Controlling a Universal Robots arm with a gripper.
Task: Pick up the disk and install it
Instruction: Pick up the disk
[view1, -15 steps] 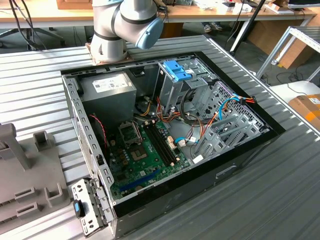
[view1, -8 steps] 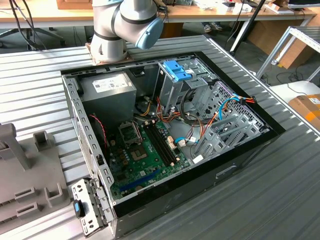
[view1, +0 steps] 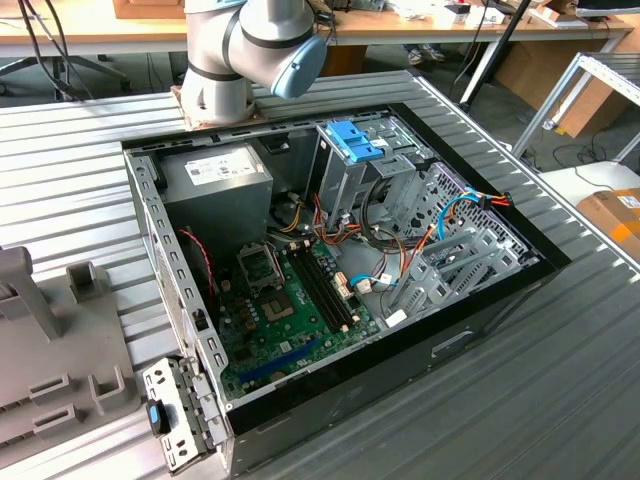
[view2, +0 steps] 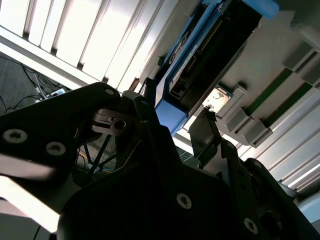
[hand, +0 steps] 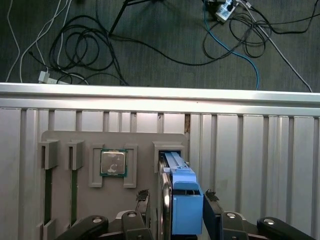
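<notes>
The disk (hand: 181, 200), a black drive in a bright blue carrier with a blue end tab, stands on edge in a slot of the grey holder (hand: 145, 141) on the ribbed metal table. In both wrist views my gripper (hand: 176, 196) straddles it, one dark finger (hand: 143, 198) on each side. A narrow gap shows between that finger and the disk, so the gripper is open around it. The second wrist view looks along the disk (view2: 210, 55) from beside the gripper (view2: 175, 112). In the exterior view the arm's base (view1: 220, 90) stands behind the open computer case (view1: 330, 270).
A processor chip (hand: 113, 162) lies in a pocket of the holder beside the disk. The table's edge (hand: 160, 90) runs just beyond, with cables on the floor below. Inside the case stands a grey drive cage with a blue latch (view1: 352, 140). A grey bracket with a blue clip (view1: 170, 415) lies near the case.
</notes>
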